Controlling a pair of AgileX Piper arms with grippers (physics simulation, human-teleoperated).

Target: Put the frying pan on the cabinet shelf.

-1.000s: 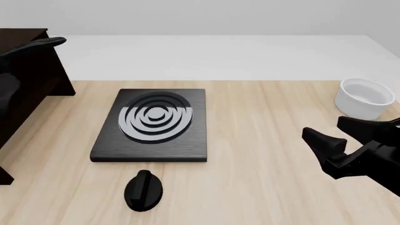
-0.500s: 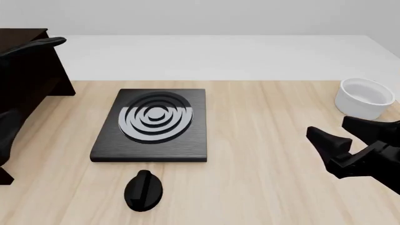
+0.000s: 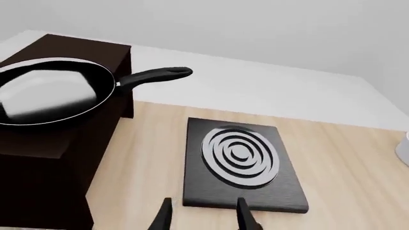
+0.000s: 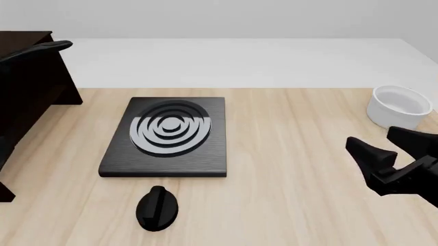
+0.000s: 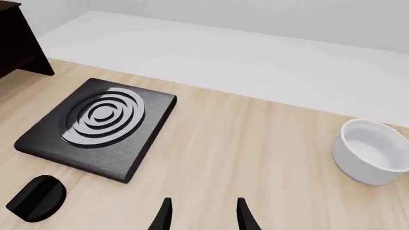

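The frying pan (image 3: 51,96) rests on top of the dark brown cabinet shelf (image 3: 45,167), its slim black handle (image 3: 153,75) sticking out past the cabinet's edge. In the front view only the handle (image 4: 38,49) shows, above the cabinet (image 4: 34,97) at the far left. My left gripper (image 3: 202,221) is open and empty, well back from the pan and over the table. At the right side of the table, my right gripper (image 4: 370,136) is also open with nothing in it.
A black ringed stove plate (image 4: 167,134) lies mid-table with a black knob (image 4: 157,207) in front of it. A white bowl (image 4: 399,106) stands at the far right, just beyond my right gripper. The table's far edge meets a pale floor.
The left arm has drawn back, leaving the front view at the left edge. The right gripper has drifted slightly right and toward me. The pan has stayed put.
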